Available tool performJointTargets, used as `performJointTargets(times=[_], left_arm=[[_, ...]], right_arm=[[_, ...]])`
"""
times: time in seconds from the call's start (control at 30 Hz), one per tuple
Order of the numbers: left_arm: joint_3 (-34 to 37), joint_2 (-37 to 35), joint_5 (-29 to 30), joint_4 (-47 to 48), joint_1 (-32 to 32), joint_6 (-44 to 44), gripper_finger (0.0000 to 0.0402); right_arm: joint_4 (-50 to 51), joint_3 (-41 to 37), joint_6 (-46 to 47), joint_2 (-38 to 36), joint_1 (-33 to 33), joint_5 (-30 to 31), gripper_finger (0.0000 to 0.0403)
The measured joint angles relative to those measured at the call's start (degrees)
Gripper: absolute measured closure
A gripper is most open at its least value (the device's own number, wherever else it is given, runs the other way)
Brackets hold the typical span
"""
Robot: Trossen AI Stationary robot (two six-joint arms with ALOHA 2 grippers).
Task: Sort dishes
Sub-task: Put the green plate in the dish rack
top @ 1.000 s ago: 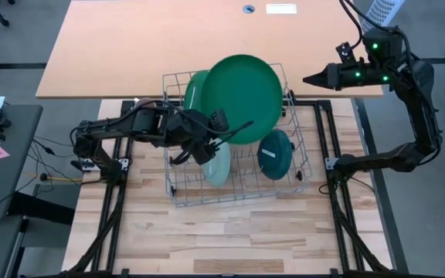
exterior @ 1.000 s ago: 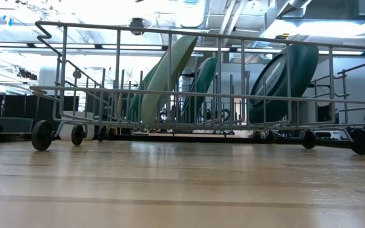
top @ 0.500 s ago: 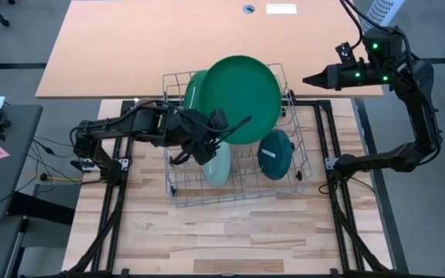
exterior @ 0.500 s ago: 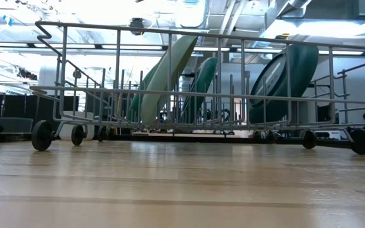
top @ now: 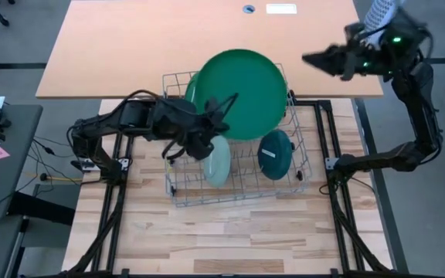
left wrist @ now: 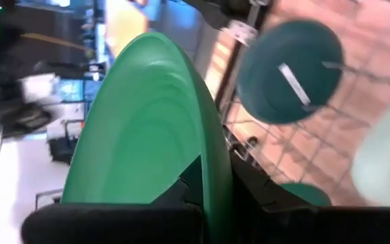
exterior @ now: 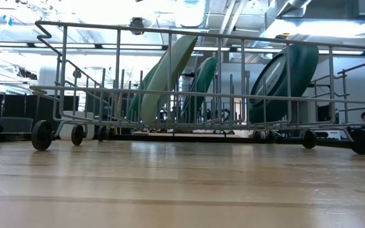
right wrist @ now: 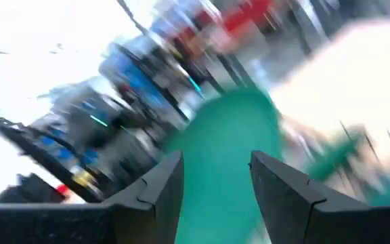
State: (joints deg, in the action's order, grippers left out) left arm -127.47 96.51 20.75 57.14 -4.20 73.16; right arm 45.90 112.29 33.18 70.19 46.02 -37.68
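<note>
A large dark green plate hangs over the far half of the wire dish rack, with my left gripper shut on it. A second dark green plate stands behind it in the rack. A pale mint plate and a smaller teal plate stand on edge between the rack's tines. My right gripper is open in the air beyond the rack's far right corner, with nothing between its fingers. My left gripper pinches the large green plate's rim between its two fingers, one finger on each face. The fingers come from the table's left side, slanting slightly down. The plate is held tilted, one face turned up, above the rack's far half.
The rack stands on small wheels on the light wooden table. A broad tan tabletop lies beyond the far edge. Bare wood lies in front of the rack.
My left gripper has risen a little and rolled, still shut on the large green plate, which has come up and shifted toward the far edge. My right gripper has risen and tipped up, staying open.
</note>
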Motion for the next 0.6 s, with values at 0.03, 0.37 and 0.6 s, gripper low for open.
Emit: performJointTargets(times=[0.03, 0.37, 0.6], left_arm=[[-0.3, 0.1, 0.0, 1.4, 0.0, 1.4, 0.0377], [-0.5, 0.2, -4.2, 7.6, 1.2, 7.6, 0.0377], [-0.7, 1.1, -3.9, 10.2, 0.5, 7.3, 0.0377]], right_arm=[[-5.3, 0.0, 0.8, 0.1, -0.7, -0.4, 0.0227], [-13.9, 10.4, -18.7, 12.0, -10.3, 0.5, 0.0193], [-4.7, 15.7, -38.2, 19.8, -15.2, 11.6, 0.0164]])
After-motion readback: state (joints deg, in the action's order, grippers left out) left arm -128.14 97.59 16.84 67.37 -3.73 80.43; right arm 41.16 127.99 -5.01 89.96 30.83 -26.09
